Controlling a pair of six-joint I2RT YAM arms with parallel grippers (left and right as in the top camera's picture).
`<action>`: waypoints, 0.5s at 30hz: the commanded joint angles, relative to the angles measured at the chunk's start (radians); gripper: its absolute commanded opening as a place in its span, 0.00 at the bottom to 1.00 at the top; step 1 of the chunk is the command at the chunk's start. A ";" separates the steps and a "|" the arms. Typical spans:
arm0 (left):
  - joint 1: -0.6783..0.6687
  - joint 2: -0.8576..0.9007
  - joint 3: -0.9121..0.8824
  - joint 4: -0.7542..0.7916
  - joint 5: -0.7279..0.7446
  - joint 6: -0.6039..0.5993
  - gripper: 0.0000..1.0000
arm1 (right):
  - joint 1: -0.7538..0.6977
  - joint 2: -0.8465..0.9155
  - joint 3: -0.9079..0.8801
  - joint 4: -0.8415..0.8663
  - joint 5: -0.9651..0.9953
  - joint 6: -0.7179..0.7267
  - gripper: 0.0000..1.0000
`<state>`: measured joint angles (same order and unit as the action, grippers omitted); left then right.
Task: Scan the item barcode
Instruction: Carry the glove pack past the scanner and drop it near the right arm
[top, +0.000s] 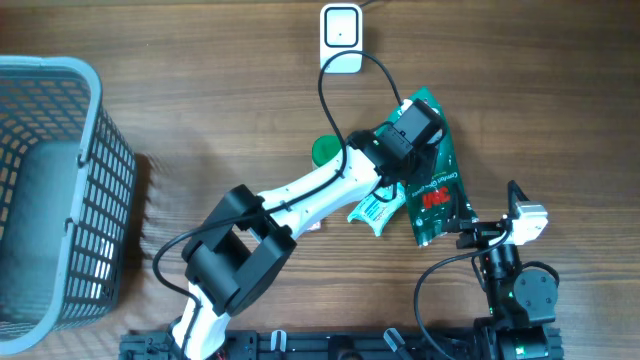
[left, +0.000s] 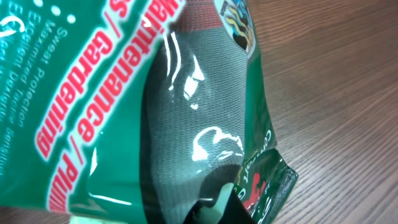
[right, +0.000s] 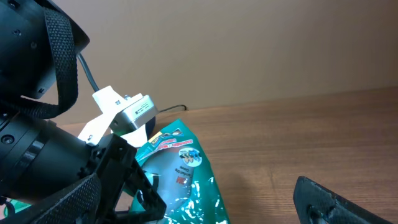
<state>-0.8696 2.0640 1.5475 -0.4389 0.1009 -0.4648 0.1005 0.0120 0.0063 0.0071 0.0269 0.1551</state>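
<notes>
The item is a flat green glove package (top: 436, 190) held above the wooden table, printed side up. My left gripper (top: 412, 135) is stretched over its upper end. In the left wrist view the package (left: 112, 155) fills the frame, and its film runs into the left gripper (left: 217, 214), which is shut on it. I cannot pick out a barcode. The white scanner (top: 341, 38) stands at the far edge, apart from the package. My right gripper (top: 468, 232) is open at the package's lower right corner. The right wrist view shows the package (right: 186, 174) between the right gripper's (right: 230, 199) spread fingers (right: 127, 180).
A grey mesh basket (top: 95, 190) stands at the far left. A green round object (top: 324, 150) and a white-and-green packet (top: 375, 210) lie partly under the left arm. The scanner's black cable (top: 385, 75) runs away from the package.
</notes>
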 joint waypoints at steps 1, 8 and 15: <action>0.003 0.010 0.009 0.005 -0.024 0.016 0.25 | 0.000 -0.003 -0.001 0.002 -0.004 0.004 1.00; 0.003 -0.016 0.009 -0.041 -0.003 0.005 0.37 | 0.000 -0.003 -0.001 0.002 -0.004 0.003 1.00; 0.080 -0.281 0.009 -0.146 -0.211 0.006 0.26 | 0.000 -0.003 -0.001 0.002 -0.004 0.003 1.00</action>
<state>-0.8471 1.9270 1.5478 -0.5301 0.0566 -0.4606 0.1005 0.0120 0.0063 0.0074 0.0269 0.1555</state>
